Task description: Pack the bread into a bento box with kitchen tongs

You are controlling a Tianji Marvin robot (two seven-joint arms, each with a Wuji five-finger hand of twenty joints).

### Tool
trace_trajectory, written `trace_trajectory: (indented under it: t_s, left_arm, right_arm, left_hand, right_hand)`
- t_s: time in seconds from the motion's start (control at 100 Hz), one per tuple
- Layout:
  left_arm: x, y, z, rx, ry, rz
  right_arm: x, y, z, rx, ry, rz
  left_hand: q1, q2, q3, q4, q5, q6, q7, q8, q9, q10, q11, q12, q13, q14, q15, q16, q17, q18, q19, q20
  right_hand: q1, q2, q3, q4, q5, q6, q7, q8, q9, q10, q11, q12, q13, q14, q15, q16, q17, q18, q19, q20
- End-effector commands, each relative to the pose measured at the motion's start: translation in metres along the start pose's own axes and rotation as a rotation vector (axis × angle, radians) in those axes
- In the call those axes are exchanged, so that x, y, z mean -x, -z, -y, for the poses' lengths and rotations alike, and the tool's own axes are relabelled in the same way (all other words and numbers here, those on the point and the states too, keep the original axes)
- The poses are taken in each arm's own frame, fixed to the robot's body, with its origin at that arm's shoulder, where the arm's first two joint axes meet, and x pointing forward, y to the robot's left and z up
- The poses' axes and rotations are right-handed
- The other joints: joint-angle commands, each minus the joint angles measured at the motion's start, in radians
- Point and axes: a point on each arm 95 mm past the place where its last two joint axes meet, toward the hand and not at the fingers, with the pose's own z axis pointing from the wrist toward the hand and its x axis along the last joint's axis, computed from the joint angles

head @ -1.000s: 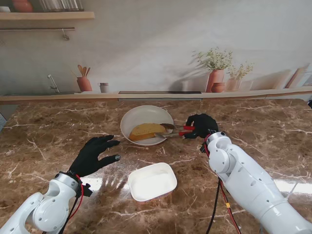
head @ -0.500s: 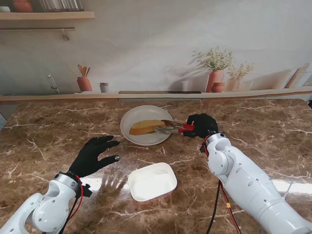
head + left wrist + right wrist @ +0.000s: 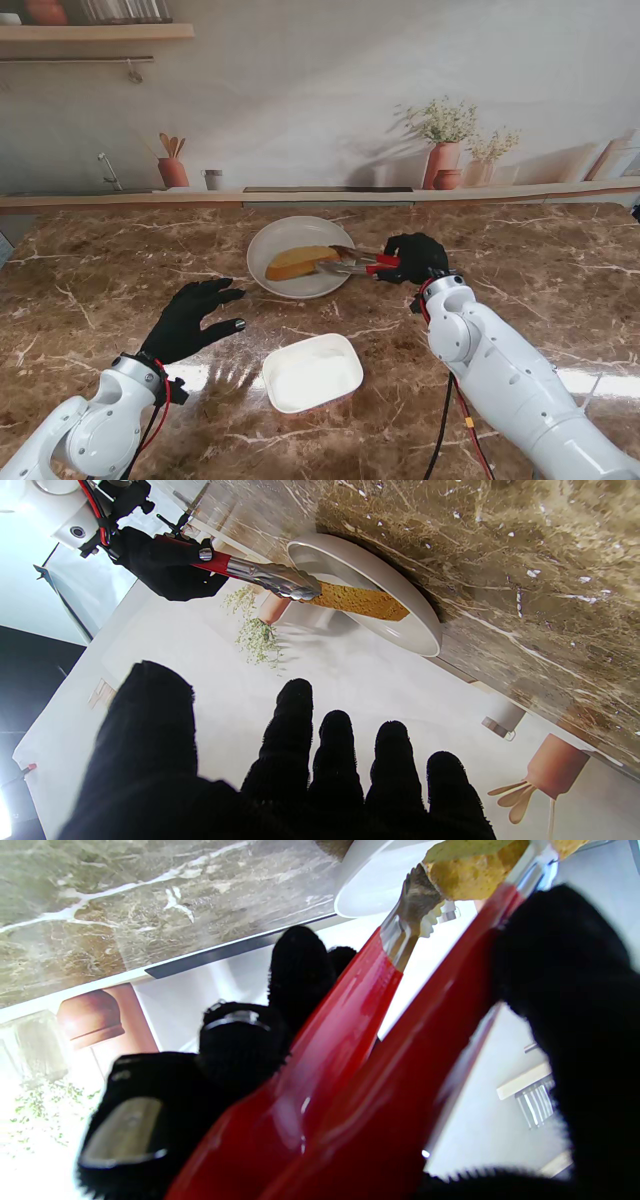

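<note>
Right hand (image 3: pixel 413 258) clenched on red-handled tongs (image 3: pixel 352 266), tips pinching bread (image 3: pixel 298 262) just left, over plate (image 3: pixel 270 240).

The right white jointed arm (image 3: pixel 510 380) reached forward from the near right corner, its black-gloved right hand (image 3: pixel 414 256) curled with the fingers (image 3: pixel 300 975) and thumb closed around red-handled metal kitchen tongs (image 3: pixel 356 266). The left white jointed arm (image 3: pixel 95 430) rose from the near left corner. Its black-gloved left hand (image 3: pixel 190 318) was flat, palm down, fingers (image 3: pixel 295 740) spread apart and holding nothing.
</note>
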Motion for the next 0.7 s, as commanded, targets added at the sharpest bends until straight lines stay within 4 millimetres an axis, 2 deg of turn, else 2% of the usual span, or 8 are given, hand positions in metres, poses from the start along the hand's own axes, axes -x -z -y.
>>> trace_trajectory:
  t_s: [0.0, 0.69]
  left_arm:
    - [-0.001, 0.001, -0.002, 0.005, 0.001, 0.001]
    - [-0.001, 0.001, 0.0, 0.0, -0.006, -0.003]
  right_arm:
    - [-0.003, 0.003, 0.003, -0.004, -0.018, -0.004]
    - [-0.011, 0.034, -0.026, 0.102, -0.063, -0.016]
  left_hand:
    - [0.006, 0.008, -0.037, 0.028, 0.0, -0.025, 0.009, 0.007, -0.021, -0.007, -0.015, -0.005, -0.033, -0.041, -0.026, -0.012, -0.017, -0.01, -0.037, 0.009]
    - [0.001, 0.01, -0.038, 0.028, -0.005, -0.03, 0.006, 0.006, -0.021, -0.007, -0.018, -0.007, -0.035, -0.043, -0.028, -0.013, -0.017, -0.01, -0.045, 0.014]
  right_hand:
    - [0.1, 0.065, 0.243, 0.086, 0.138, -0.169, 0.327, 0.087, 0.103, -0.017, 0.122, 0.038, 0.026, -0.072, 0.141, 0.055, 0.05, -0.036, 0.15, 0.019]
    - [0.098, 0.038, 0.284, 0.08, 0.15, -0.157, 0.336, 0.069, 0.104, -0.009, 0.124, 0.04, 0.025, -0.061, 0.134, 0.057, 0.048, -0.023, 0.147, 0.026]
